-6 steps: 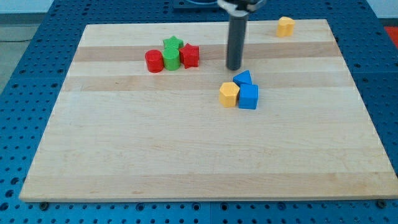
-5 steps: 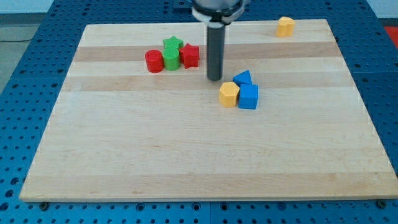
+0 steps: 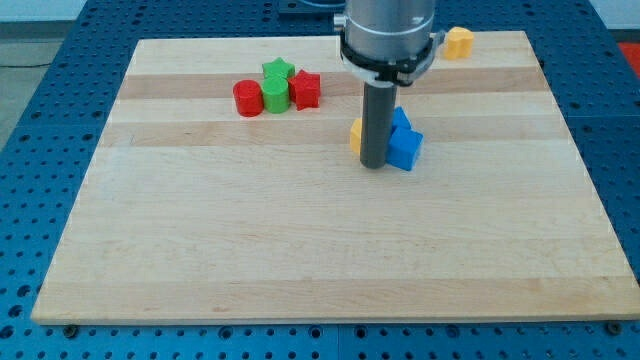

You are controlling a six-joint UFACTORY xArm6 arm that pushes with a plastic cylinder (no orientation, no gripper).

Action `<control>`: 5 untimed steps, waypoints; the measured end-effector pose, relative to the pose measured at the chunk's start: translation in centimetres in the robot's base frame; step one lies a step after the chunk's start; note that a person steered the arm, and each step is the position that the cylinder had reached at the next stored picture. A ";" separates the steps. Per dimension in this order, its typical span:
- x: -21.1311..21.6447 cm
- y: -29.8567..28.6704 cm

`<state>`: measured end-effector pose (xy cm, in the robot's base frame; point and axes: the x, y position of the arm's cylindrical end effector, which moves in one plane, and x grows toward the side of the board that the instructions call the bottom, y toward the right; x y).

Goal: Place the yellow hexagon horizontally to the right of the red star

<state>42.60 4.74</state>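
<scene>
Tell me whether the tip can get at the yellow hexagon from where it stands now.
Probably yes. My tip stands right in front of the yellow hexagon, with the rod hiding most of it. The blue blocks crowd its right side, but nothing lies between tip and hexagon; whether they touch cannot be told.

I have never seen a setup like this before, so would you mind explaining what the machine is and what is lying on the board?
This is a single camera view looking down at a slant on a wooden board. The grey cylinder coming in from the view's top is a robot arm ending in a dark rod; it holds nothing and only pushes blocks. My tip rests on the board in front of a yellow hexagon, mostly hiding it, with a blue cube just to the view's right and a second blue block behind that. Further left lie a red star, a green star, another green block and a red cylinder. Another yellow block sits near the top edge.
</scene>
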 end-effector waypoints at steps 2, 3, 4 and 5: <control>-3.4 -2.4; -3.5 -5.1; -5.0 -4.3; -7.0 -2.6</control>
